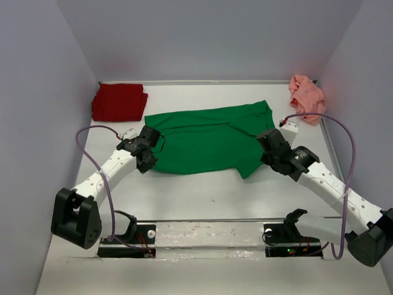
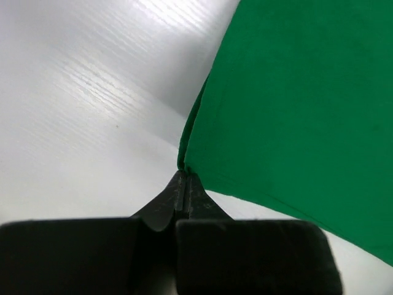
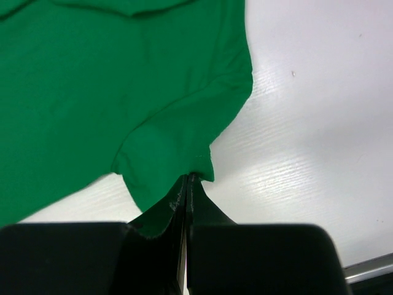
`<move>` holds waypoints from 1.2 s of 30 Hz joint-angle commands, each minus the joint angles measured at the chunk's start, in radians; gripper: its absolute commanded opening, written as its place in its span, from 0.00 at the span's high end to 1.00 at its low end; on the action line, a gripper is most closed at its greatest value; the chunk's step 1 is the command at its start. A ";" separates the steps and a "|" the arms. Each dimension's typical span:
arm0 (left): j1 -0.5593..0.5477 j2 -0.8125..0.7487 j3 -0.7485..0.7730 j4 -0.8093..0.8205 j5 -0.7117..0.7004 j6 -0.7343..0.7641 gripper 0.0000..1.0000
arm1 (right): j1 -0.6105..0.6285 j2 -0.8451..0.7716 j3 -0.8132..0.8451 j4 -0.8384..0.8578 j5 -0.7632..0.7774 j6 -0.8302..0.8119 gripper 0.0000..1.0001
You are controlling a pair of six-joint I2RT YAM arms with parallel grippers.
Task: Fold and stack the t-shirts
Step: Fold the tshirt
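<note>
Only overhead shows red t-shirt (image 1: 118, 102), pink t-shirt (image 1: 306, 96); left tool (image 2: 186, 175), right tool (image 3: 187, 179) clamp green t-shirt (image 1: 206, 140)

The left arm (image 1: 107, 167) and right arm (image 1: 328, 181) share white links, black joints, purple cables (image 1: 354, 150) and black jaws.
</note>
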 commanded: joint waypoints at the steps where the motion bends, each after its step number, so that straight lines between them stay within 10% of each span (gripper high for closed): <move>1: -0.008 -0.101 0.069 -0.114 -0.080 0.011 1.00 | 0.006 0.005 0.104 -0.060 0.107 -0.034 1.00; 13: 0.013 -0.115 0.109 -0.088 -0.086 0.077 1.00 | -0.069 0.158 0.331 -0.055 0.103 -0.209 1.00; 36: 0.133 0.336 0.480 0.037 -0.036 0.261 1.00 | -0.371 0.767 0.854 0.051 -0.212 -0.525 1.00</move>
